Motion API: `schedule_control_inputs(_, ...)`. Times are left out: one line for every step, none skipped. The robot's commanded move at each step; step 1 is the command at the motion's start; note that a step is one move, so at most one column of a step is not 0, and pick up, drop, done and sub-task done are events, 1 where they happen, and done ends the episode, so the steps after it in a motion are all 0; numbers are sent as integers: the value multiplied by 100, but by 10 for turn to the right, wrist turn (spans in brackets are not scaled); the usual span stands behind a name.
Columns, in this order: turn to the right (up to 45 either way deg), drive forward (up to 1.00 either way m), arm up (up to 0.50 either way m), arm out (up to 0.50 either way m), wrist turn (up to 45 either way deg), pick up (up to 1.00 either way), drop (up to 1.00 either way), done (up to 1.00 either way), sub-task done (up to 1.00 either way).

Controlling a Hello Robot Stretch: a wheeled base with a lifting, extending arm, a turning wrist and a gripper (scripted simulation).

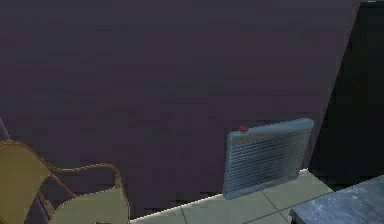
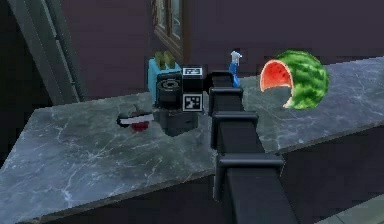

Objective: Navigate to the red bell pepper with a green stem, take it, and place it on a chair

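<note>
Arm (image 2: 245,150) over counter (image 2: 70,160); gripper (image 2: 150,117) by a red blob (image 2: 137,124); I cannot tell its hold or opening. Blob judged light, hollow, slick: grip body, not stem.

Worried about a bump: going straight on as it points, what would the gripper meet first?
Probably the small red-and-white thing on the marble counter, just at the gripper's far end toward the arm side view's left. Whether they touch, I cannot tell.
</note>
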Motion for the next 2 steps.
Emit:
schedule_control_inputs(0,0,0,0,-450,0,0,0,0)
schedule_control_inputs(0,0,0,0,-450,0,0,0,0)
